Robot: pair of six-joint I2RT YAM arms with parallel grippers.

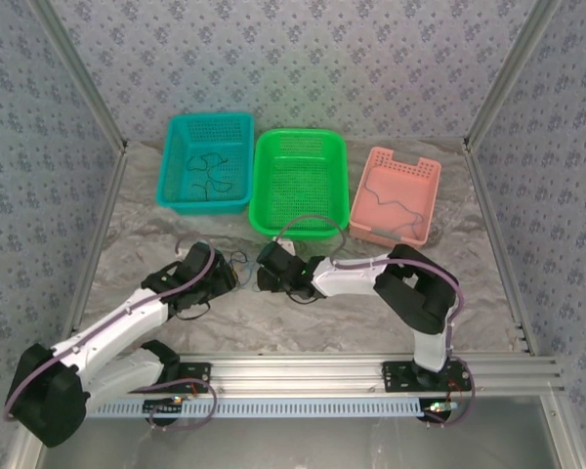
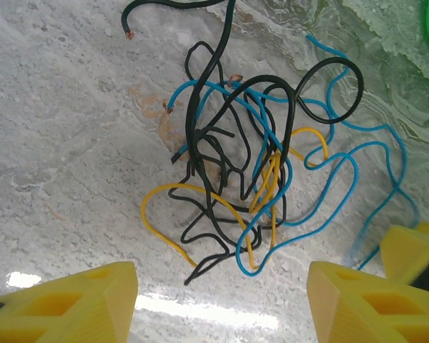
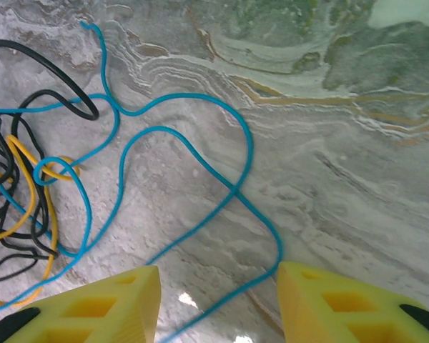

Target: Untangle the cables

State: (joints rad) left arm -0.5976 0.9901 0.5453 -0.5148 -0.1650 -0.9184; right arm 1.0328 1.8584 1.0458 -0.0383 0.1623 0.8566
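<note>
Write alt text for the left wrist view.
A tangle of black, blue and yellow cables lies on the marbled grey table, just ahead of the open left gripper, whose two yellow fingers frame the bottom edge.

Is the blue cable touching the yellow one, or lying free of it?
Touching. The right wrist view shows the blue cable looped closely round the yellow cable, with no gap at the crossing.

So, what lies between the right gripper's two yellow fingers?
A blue cable, lying on the table, passes between the open fingers of the right gripper; the right wrist view shows it.
</note>
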